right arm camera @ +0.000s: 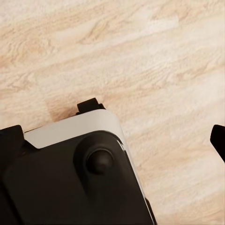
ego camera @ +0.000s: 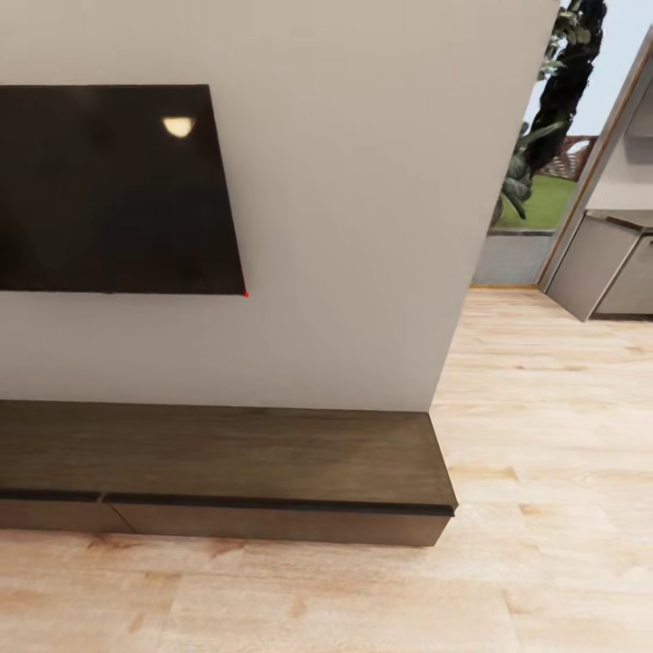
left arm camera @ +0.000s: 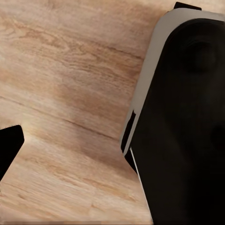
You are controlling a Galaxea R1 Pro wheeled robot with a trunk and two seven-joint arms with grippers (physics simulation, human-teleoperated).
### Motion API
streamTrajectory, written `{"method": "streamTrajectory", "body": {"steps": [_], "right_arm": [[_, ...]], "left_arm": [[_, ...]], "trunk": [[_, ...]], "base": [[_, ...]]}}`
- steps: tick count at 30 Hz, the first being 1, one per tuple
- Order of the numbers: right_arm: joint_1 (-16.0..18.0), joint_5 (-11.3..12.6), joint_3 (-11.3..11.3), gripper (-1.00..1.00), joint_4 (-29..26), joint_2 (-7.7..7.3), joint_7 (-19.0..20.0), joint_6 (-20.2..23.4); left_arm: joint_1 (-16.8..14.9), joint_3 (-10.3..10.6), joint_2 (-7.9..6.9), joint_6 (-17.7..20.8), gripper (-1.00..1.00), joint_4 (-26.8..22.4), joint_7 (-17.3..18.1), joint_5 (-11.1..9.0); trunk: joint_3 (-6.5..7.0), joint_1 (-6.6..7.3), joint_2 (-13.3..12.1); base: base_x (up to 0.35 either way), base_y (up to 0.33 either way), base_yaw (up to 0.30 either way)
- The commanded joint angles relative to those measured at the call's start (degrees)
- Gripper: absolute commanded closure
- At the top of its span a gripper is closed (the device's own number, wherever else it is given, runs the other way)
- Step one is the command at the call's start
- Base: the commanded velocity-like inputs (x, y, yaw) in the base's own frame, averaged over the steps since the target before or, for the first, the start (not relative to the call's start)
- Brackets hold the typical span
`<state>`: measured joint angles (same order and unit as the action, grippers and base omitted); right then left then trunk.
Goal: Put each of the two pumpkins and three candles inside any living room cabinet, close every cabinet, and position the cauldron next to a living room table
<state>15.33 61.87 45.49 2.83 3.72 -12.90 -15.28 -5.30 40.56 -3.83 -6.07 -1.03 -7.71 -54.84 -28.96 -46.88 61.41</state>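
Head cam: long low dark brown cabinet [ego camera: 227, 472] sits on the floor against a white wall [ego camera: 363, 227], drawer fronts flush, all shut, top bare. Black TV screen [ego camera: 109, 190] is mounted on the wall above the cabinet's left part. Light wood floor [ego camera: 544, 408] runs to the right past the wall end, twd grey kitchen units [ego camera: 608, 263] and a window with plants [ego camera: 553, 109]. Both wrist cams look down at wood planks and the robot's black-and-grey base [left arm camera: 187, 122]. Dark finger tip [left arm camera: 8, 145] at L wrist frame edge, another [right arm camera: 218, 139] at R; jaw state can't tell for either.
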Motion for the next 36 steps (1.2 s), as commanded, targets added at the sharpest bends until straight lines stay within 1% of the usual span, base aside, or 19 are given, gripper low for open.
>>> {"method": "streamTrajectory", "body": {"steps": [1,13,21,27,31,36], "right_arm": [[0.1,0.4,0.4,-1.0,0.2,0.06,0.0,-0.1],[0.0,0.3,0.5,-1.0,0.2,0.13,0.0,0.5],[0.0,0.3,0.4,-1.0,0.2,0.03,0.0,0.7],[0.0,0.2,0.4,-1.0,0.1,-0.03,0.0,0.5],[0.0,-0.1,0.5,-1.0,0.0,0.24,0.2,0.1],[0.0,-0.1,0.5,-1.0,0.0,0.43,0.4,-0.2]], "left_arm": [[0.0,0.5,-0.03,0.0,-1.0,0.0,-0.2,-0.4],[0.9,0.5,-0.04,0.0,-1.0,0.1,0.1,-0.4],[1.1,0.5,-0.04,-0.1,-1.0,-0.1,-0.1,-0.3],[1.1,0.5,0.34,-0.2,-1.0,-0.6,-0.1,-0.1],[1.1,0.3,0.57,-0.2,-1.0,-0.7,-0.1,-0.3],[1.1,0.3,0.34,-0.2,-1.0,-0.7,-0.1,-0.1]], "trunk": [[0.13,0.23,-0.4],[2.29,2.86,-5.2],[2.29,2.86,-5.2],[2.29,2.86,-5.2],[2.29,2.86,-5.2],[2.29,2.86,-5.2]], "base": [[0.0,0.0,0.0],[0.0,0.0,0.0],[0.0,0.0,0.0],[0.0,0.0,0.0],[0.0,0.0,0.0],[0.0,0.0,0.0]]}}
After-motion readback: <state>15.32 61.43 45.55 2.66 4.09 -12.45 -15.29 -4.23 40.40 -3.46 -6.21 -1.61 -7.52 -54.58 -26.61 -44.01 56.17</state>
